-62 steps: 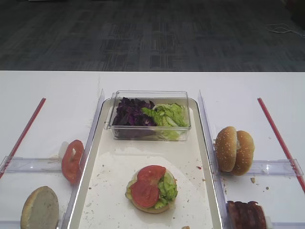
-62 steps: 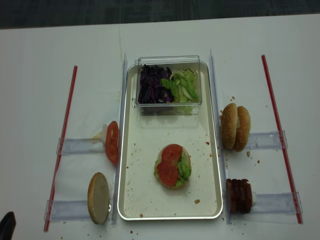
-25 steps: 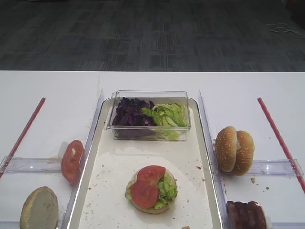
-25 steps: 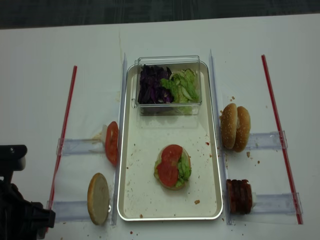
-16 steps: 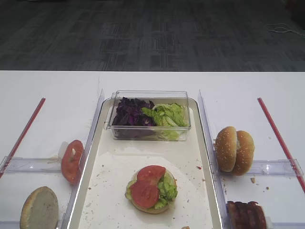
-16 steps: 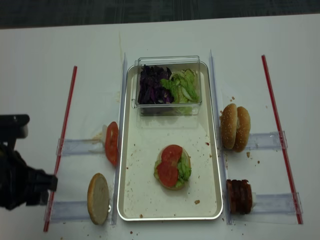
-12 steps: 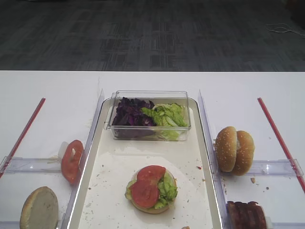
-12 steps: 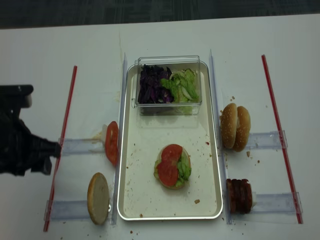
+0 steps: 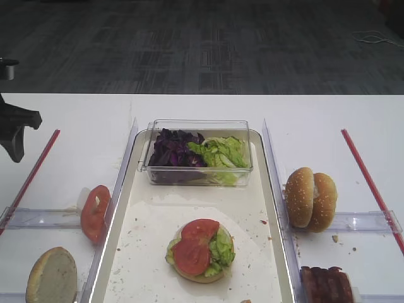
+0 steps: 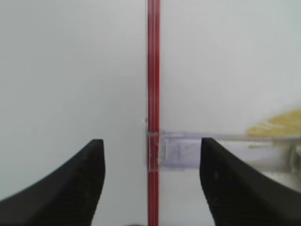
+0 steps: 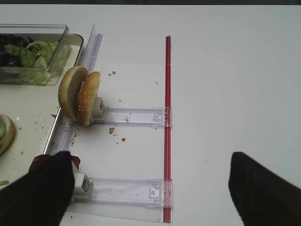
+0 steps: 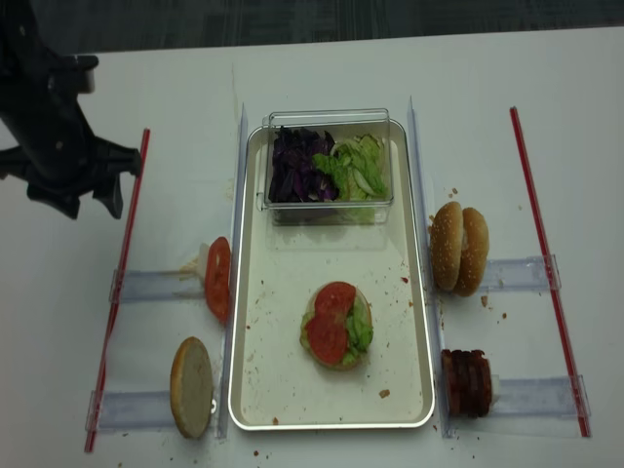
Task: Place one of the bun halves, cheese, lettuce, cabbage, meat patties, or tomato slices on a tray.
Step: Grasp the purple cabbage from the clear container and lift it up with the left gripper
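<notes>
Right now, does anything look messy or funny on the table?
Yes. Crumbs and specks are scattered over the tray and on the table near the bun halves. Otherwise the food looks neatly arranged.

You have the tray [image 12: 253, 390] in the middle of the counter [image 12: 322, 73]. At its far end sits a box [image 12: 330, 119] with the cabbage [image 12: 295, 166] on the left and the lettuce [image 12: 358, 164] on the right. Nearer you on the tray lies a bun half [image 12: 336, 359] topped with lettuce and tomato. Left of the tray stand one of the tomato slices [image 12: 217, 278] and, nearer, another bun half [image 12: 192, 386]. Right of it stand the bun halves [image 12: 460, 248], with the meat patties [image 12: 467, 383] nearer. The left gripper [image 12: 83, 200] hangs over the counter's far left, well apart from the tray.
</notes>
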`<state>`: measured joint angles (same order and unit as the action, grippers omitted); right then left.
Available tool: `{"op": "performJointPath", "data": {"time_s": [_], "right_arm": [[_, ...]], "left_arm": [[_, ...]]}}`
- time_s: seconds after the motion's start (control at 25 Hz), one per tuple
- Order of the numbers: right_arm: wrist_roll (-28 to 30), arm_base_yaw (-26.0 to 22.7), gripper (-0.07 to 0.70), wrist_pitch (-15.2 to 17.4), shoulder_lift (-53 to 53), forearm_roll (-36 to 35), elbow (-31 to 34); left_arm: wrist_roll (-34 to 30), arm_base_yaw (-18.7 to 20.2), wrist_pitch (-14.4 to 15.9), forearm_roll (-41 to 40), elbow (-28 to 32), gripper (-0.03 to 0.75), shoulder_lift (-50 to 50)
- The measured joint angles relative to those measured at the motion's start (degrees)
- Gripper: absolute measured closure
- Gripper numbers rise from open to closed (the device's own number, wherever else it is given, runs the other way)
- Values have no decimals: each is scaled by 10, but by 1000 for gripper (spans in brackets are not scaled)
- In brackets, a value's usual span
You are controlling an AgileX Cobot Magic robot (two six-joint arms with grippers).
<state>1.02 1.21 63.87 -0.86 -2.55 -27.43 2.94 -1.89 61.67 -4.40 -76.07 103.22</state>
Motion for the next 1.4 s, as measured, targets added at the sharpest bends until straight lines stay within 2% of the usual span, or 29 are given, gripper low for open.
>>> {"op": "performJointPath", "data": {"time_s": [0.24, 0.4, 0.56, 0.72, 0.84, 1.04, 1.28, 1.4], "right_arm": [[0, 0, -58, 0, 0, 0, 0], [0, 0, -58, 0, 0, 0, 0], [0, 0, -58, 0, 0, 0, 0], [0, 0, -58, 0, 0, 0, 0], [0, 0, -58, 0, 0, 0, 0], [0, 0, -58, 0, 0, 0, 0], [0, 0, -58, 0, 0, 0, 0], [0, 0, -58, 0, 0, 0, 0]], "left_arm": [[0, 0, 22, 1, -126, 276, 90], [0, 0, 38, 6, -188, 276, 126], [-1, 0, 52, 19, -211, 276, 140], [-3, 20, 55, 23, -212, 277, 140], [-10, 59, 56, 32, -212, 276, 140], [-13, 158, 45, 44, -212, 276, 140], [-13, 282, 5, 47, -212, 277, 140], [-13, 320, -18, 44, -212, 277, 140]]}}
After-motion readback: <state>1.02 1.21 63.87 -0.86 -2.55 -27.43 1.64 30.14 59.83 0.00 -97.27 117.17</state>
